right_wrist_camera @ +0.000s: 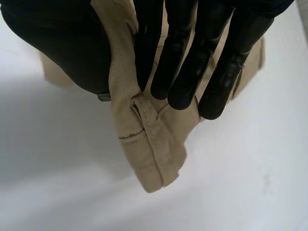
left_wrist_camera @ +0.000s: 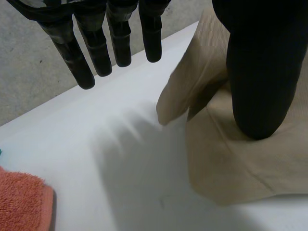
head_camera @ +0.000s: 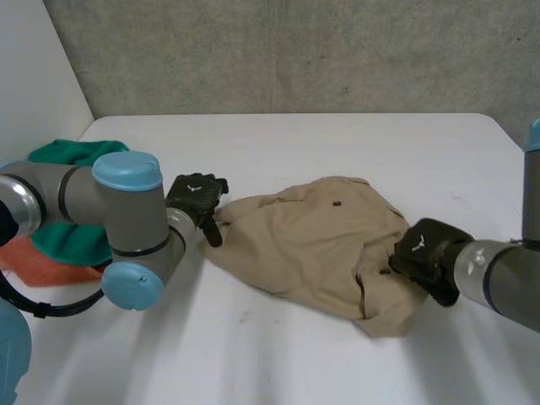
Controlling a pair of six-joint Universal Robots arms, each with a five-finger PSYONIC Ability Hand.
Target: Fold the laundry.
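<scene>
Tan garment (right_wrist_camera: 155, 144) edge in right hand (right_wrist_camera: 192, 57) pinch, over white table (right_wrist_camera: 250, 183).

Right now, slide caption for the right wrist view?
Right robot hand pinches the beige garment's hemmed edge, white table below.

The garment (head_camera: 312, 245) is plain tan; the desk (head_camera: 278, 143) white. One cloth (head_camera: 59, 156) is green; the towel (left_wrist_camera: 21, 202) orange.
</scene>
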